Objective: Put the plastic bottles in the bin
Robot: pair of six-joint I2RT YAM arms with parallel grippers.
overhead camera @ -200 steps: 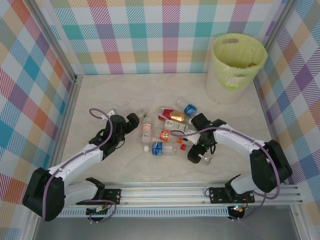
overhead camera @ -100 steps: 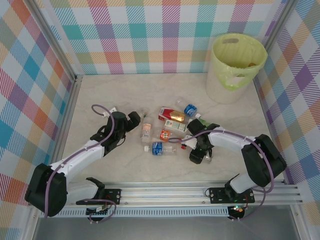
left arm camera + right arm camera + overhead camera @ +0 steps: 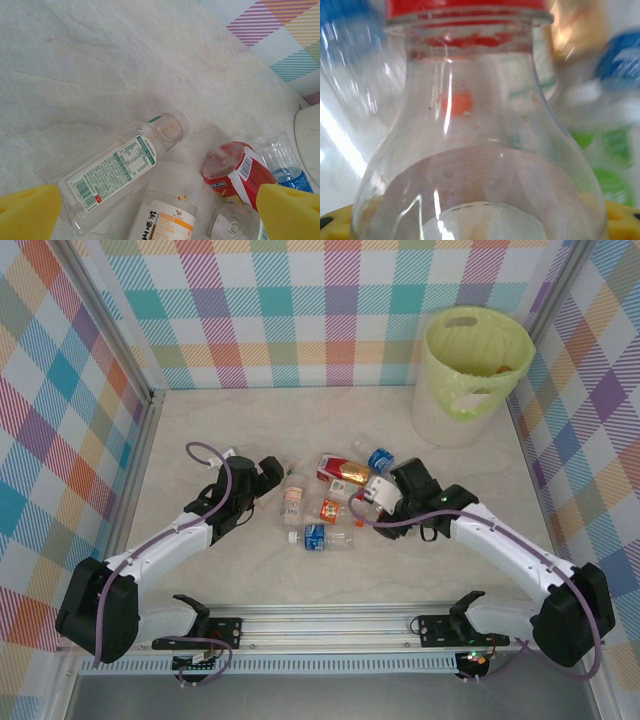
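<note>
While the left gripper (image 3: 272,477) gapes, the right gripper (image 3: 381,496) clamps a bottle (image 3: 470,150).

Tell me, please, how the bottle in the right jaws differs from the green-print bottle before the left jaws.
The red-capped bottle is clamped in the right gripper; the green-print bottle lies loose on the table. The red-capped bottle wears its cap; the green-print bottle's neck is open. Both are clear plastic.
</note>
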